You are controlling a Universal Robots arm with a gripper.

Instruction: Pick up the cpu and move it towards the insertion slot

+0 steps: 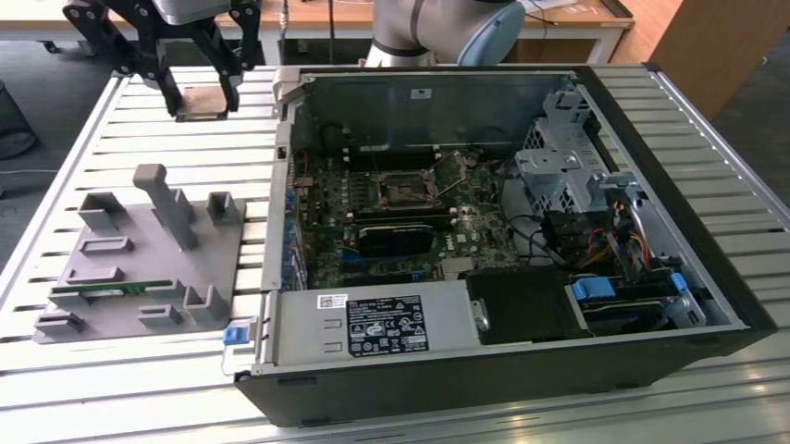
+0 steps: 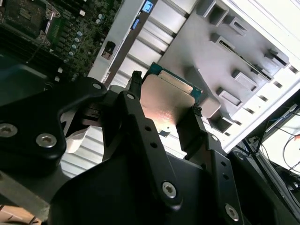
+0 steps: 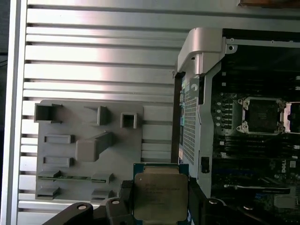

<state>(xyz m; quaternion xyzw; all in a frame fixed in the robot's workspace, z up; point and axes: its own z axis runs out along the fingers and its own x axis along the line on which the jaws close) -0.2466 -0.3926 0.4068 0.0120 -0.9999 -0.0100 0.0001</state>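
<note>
My gripper [image 1: 203,104] hangs above the slatted table, off the computer case's far corner on the exterior view's left. It is shut on the cpu [image 1: 203,113], a flat square chip with a shiny metal top, clamped by two opposite edges. Both wrist views show the cpu [image 2: 166,101] [image 3: 161,197] held between the black fingers [image 2: 133,101] [image 3: 125,193]. The insertion slot [image 1: 404,188] [image 3: 262,115], a dark square socket in a silver bracket, lies open on the motherboard inside the case, well apart from the chip.
A grey parts fixture [image 1: 136,268] [image 3: 89,150] with upright posts sits on the table [image 1: 161,157], carrying a thin green memory stick [image 1: 117,289]. The case's raised wall [image 1: 287,166] stands between gripper and motherboard. A black block [image 1: 395,239] lies beside the socket.
</note>
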